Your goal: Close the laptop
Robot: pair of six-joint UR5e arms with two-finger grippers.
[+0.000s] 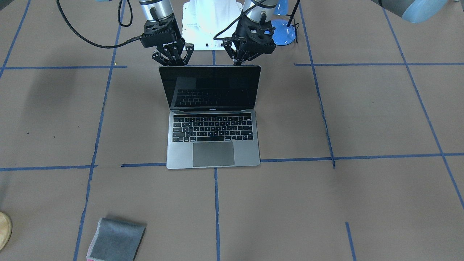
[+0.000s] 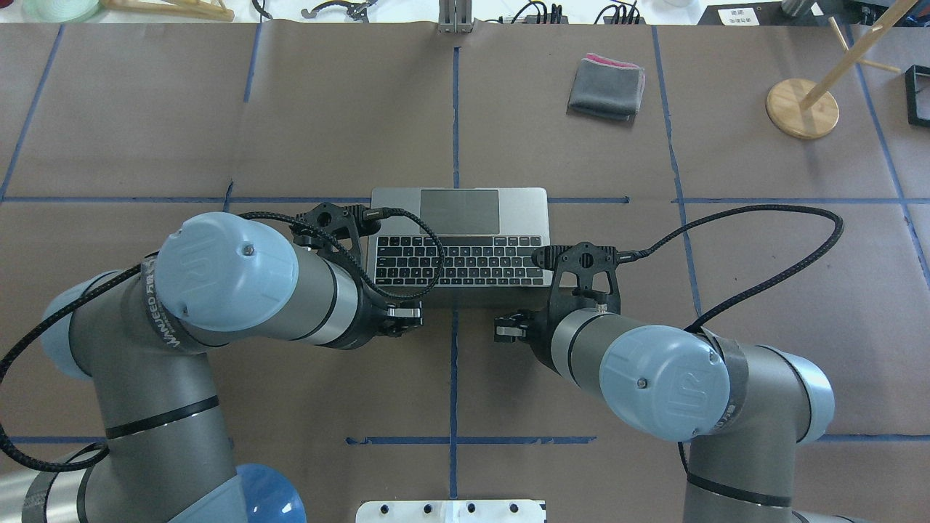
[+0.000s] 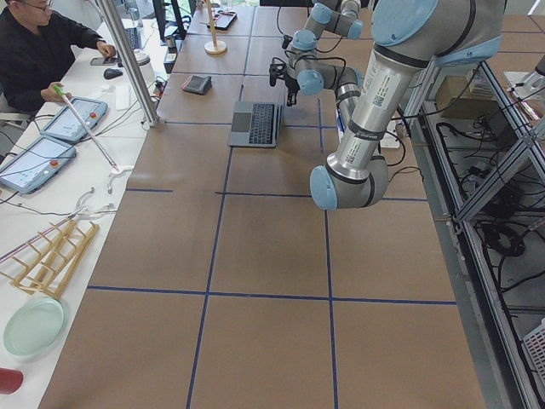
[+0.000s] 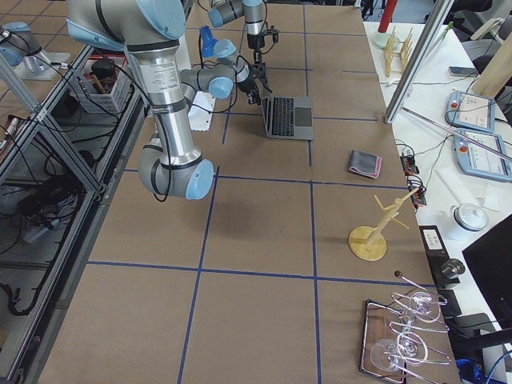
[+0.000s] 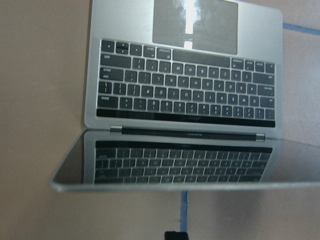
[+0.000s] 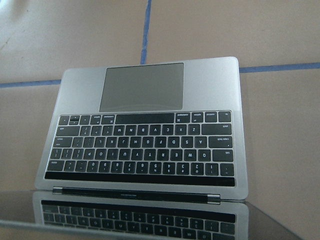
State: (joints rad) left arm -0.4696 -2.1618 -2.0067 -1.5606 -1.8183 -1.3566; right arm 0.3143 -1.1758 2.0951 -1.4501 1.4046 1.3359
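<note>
The laptop (image 1: 213,137) stands open in the middle of the table, its keyboard and trackpad facing away from me and its black screen (image 1: 210,87) tilted a little back past upright. My left gripper (image 1: 239,61) is just behind the lid's top edge near one corner, its fingers drawn together and holding nothing. My right gripper (image 1: 173,62) is behind the top edge near the other corner, also shut and empty. The left wrist view looks down over the lid's edge onto the keyboard (image 5: 185,90). The right wrist view shows the same keyboard (image 6: 145,145).
A folded grey cloth (image 2: 607,87) lies on the far side of the table, to my right. A wooden stand with a round base (image 2: 801,109) is at the far right. My white base plate (image 1: 212,21) is close behind the grippers.
</note>
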